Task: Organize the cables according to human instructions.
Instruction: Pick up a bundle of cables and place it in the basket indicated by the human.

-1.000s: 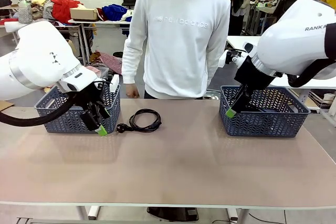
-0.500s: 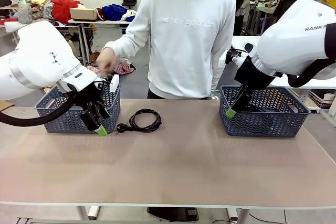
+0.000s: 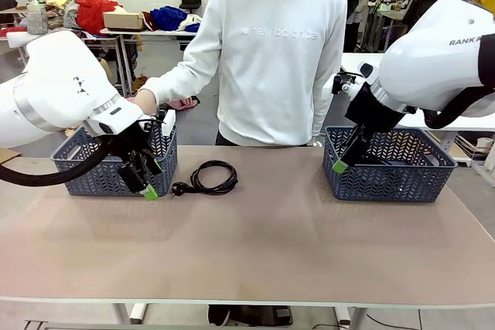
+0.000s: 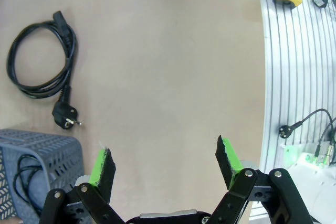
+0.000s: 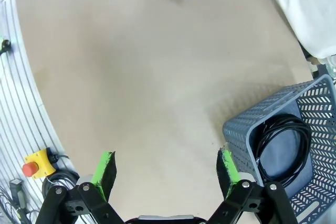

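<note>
Coiled black cable [image 3: 210, 177] lies near the surface's far edge, just beside the nearer left pincer [image 3: 147, 183], whose jaws stand apart.

A coiled black power cable [image 3: 210, 178] is lying on the table [image 3: 255, 245] just beside the left gripper [image 3: 147, 185], which is being held open before a blue basket [image 3: 116, 161]. A person's hand [image 3: 144, 101] is being extended above that gripper.
</note>
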Robot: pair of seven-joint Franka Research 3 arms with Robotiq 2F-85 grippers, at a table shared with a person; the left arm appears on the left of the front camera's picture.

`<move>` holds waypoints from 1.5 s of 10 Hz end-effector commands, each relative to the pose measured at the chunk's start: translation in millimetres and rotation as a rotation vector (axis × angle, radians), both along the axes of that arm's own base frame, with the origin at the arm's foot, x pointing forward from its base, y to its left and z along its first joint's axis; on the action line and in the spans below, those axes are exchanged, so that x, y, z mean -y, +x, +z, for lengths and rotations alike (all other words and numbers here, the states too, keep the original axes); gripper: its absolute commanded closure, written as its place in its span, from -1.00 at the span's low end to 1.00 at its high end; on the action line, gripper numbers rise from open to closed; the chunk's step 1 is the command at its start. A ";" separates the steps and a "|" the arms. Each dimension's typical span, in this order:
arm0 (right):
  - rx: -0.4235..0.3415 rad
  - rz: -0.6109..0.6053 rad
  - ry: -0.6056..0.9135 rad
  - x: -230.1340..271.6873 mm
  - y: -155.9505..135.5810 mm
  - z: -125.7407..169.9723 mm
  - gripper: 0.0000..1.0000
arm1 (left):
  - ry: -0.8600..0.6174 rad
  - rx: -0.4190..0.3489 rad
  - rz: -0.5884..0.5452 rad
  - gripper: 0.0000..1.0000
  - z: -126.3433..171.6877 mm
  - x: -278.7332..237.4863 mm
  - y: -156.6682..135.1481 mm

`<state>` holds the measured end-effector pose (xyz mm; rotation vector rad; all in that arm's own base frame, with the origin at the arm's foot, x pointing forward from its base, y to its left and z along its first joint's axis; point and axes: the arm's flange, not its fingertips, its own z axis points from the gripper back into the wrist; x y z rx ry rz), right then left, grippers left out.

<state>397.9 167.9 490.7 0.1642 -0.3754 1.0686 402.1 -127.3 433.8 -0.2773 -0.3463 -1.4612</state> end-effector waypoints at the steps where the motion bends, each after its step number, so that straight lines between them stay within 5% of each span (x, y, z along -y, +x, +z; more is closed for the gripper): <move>1: 0.001 -0.004 -0.002 0.8 0.3 0.0 -1.00 | 0.000 0.004 0.004 -1.00 0.4 -0.1 -0.9; 4: 0.001 -0.004 -0.002 0.8 0.3 0.0 -1.00 | 0.000 0.000 0.000 -1.00 0.0 0.0 0.0; 9: 0.001 -0.004 -0.002 0.8 0.3 0.0 -1.00 | 0.190 0.113 -0.174 -1.00 1.4 66.7 39.0; 15: 0.001 -0.004 -0.002 0.8 0.3 0.0 -1.00 | 0.350 0.092 -0.116 -1.00 -38.4 130.3 88.8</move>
